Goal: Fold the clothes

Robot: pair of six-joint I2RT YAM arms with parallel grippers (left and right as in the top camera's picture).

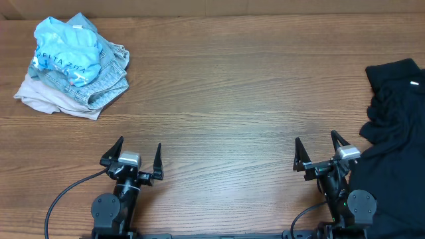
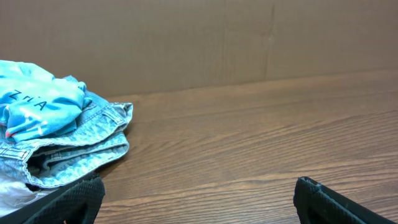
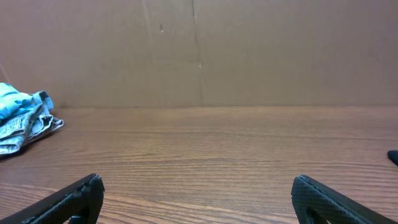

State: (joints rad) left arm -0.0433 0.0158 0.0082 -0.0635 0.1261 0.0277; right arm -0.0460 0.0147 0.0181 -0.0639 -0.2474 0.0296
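Lying beside right end effector (image 1: 315, 138), agape like left end effector (image 1: 139, 142), black T-shirts (image 1: 392, 113) looked limp, light, pinchable at an edge.

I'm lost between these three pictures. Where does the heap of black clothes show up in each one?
Overhead: the black clothes lie heaped along the right edge.
Left wrist: not in it.
Right wrist: the black clothes, probably, just a dark sliver at the far right edge.
Shared landmark: the blue and denim pile, top left overhead, lower left in the left wrist view, far left in the right wrist view.
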